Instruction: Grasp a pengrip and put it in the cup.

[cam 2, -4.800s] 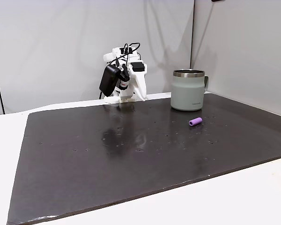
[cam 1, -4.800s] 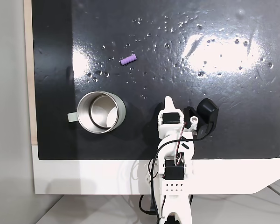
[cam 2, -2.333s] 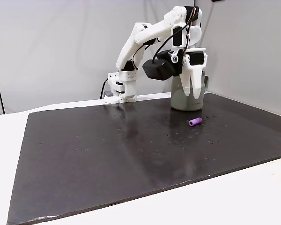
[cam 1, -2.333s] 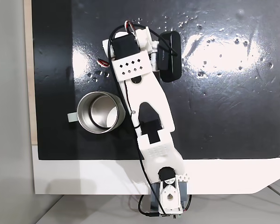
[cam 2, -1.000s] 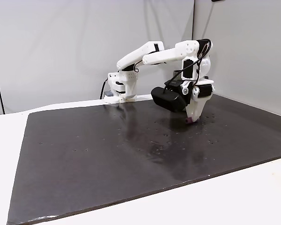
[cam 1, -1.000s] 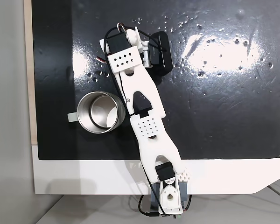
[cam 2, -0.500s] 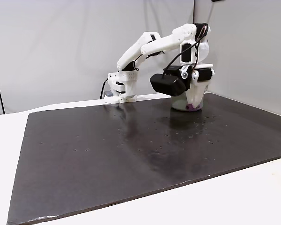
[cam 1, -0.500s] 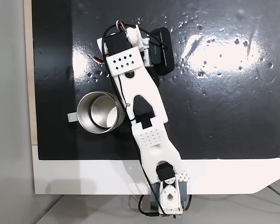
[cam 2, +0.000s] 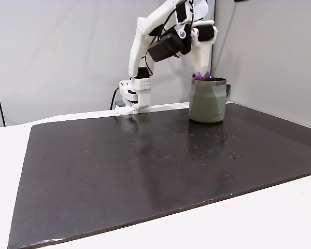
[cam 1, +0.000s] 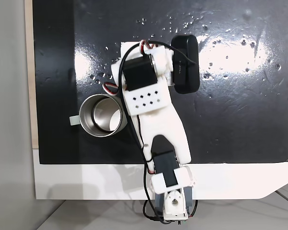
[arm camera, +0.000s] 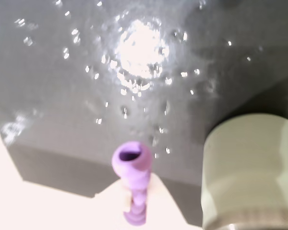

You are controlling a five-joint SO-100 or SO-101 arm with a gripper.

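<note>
Gripper (cam 2: 201, 74) now lifted, pengrip (arm camera: 132, 165) clamped; just above cup (cam 2: 208, 101) rim.

cup (cam 2: 208, 99): on mat (cam 2: 145, 166), far right in a fixed view
pengrip (cam 2: 200, 75): in gripper (cam 2: 201, 72), just above cup rim
arm base (cam 2: 135, 96): left of cup, behind mat

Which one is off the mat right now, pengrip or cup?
The pengrip: the gripper pinches it up at rim height. The cup stands upright on the black mat, untouched.
</note>
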